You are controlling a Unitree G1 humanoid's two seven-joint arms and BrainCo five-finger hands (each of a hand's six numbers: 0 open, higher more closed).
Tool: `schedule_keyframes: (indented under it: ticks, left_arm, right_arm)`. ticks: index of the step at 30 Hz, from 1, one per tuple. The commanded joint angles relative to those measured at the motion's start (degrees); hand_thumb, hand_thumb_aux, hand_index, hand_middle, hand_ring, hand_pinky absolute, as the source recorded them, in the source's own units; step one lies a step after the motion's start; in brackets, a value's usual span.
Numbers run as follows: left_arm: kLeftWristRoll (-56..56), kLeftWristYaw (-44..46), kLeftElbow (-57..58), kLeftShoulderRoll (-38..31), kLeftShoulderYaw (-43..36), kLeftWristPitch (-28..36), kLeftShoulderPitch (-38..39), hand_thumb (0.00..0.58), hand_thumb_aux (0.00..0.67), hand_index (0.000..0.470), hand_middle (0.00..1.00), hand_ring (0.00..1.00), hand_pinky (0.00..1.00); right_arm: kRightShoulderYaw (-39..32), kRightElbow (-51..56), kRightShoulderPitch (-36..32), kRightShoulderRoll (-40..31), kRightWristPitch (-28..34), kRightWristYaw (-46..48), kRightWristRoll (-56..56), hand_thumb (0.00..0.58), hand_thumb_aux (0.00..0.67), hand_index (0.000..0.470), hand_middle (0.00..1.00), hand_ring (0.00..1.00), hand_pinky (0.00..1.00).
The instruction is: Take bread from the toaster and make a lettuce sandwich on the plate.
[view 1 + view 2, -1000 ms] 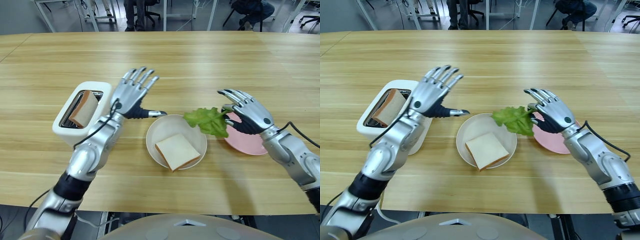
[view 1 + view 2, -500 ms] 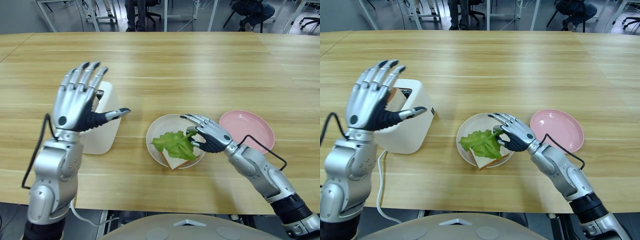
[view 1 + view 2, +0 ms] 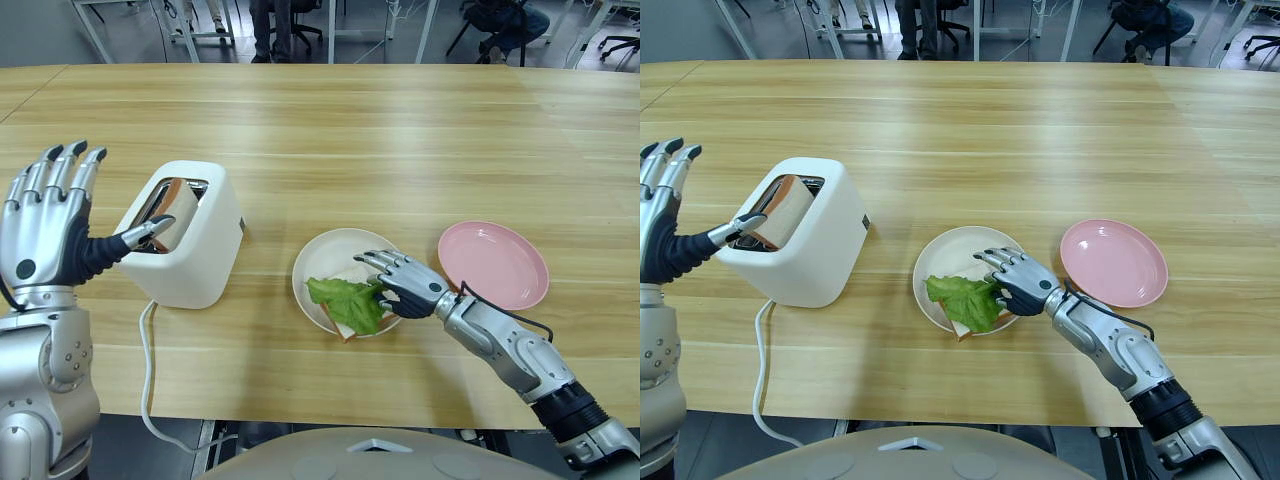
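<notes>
Left eye view: the left hand (image 3: 45, 235) has swung out of the gap between toaster and plate. It now stands raised at the far left, its fingers (image 3: 70, 175) spread wide and holding nothing, the thumb tip pointing at the toaster (image 3: 195, 265) just to their right. On the other side, the right hand (image 3: 408, 287) has carried the lettuce (image 3: 345, 302) across from above the pink plate (image 3: 495, 265) and lowered it onto the white plate (image 3: 318, 258). Its fingers (image 3: 385, 262) are spread nearly wide and, as far as I can judge, holding the leaf's right edge. The filling is now on the first piece of bread, so the sandwich looks about half built. What remains, I'd say, is releasing the leaf and fetching the top piece. The left hand stands near the toaster for that.

The toaster sits right of the left fingers, close to the thumb tip. One toaster slice (image 3: 178, 205) stands in its slot with the top sticking out. The white plate lies beneath the right fingers and holds the base slice (image 3: 338, 325) lying flat. The lettuce is draped over most of it, so only its edges peek out. The pink plate lies on the tabletop (image 3: 400, 130) to the right of the right fingers, near them but apart.
</notes>
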State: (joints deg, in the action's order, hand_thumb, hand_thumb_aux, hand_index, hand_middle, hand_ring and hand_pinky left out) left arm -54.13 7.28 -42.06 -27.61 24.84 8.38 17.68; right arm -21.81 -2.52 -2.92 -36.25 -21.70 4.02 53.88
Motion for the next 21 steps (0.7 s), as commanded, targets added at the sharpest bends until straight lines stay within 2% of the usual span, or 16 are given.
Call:
schedule_keyframes:
  ticks: [1,10,14,21]
  left_arm:
    - [0.0,1.0,1.4,0.7,0.5,0.4,1.1,0.0,0.0,0.0,0.0,0.0,0.0]
    - [1.2,2.7,3.3,3.0,-1.7,1.1,1.9,0.0,0.0,0.0,0.0,0.0,0.0]
    - [1.1,4.2,5.1,4.1,-3.7,1.8,3.1,0.0,0.0,0.0,0.0,0.0,0.0]
    - [0.1,5.5,8.2,3.8,-5.1,3.8,4.1,0.0,0.0,0.0,0.0,0.0,0.0]
  right_arm:
    - [-1.7,2.7,-1.8,-0.5,0.7,-0.9,4.4,0.58,0.67,0.46,0.0,0.0,0.0]
    - [-4.4,8.3,-6.9,2.0,5.1,-7.0,12.2,0.58,0.67,0.46,0.0,0.0,0.0]
    - [-4.2,9.6,-8.8,3.6,7.0,-8.2,12.3,0.58,0.67,0.46,0.0,0.0,0.0]
    - [-6.0,8.8,-8.8,5.0,6.4,-6.8,10.5,0.58,0.67,0.46,0.0,0.0,0.0]
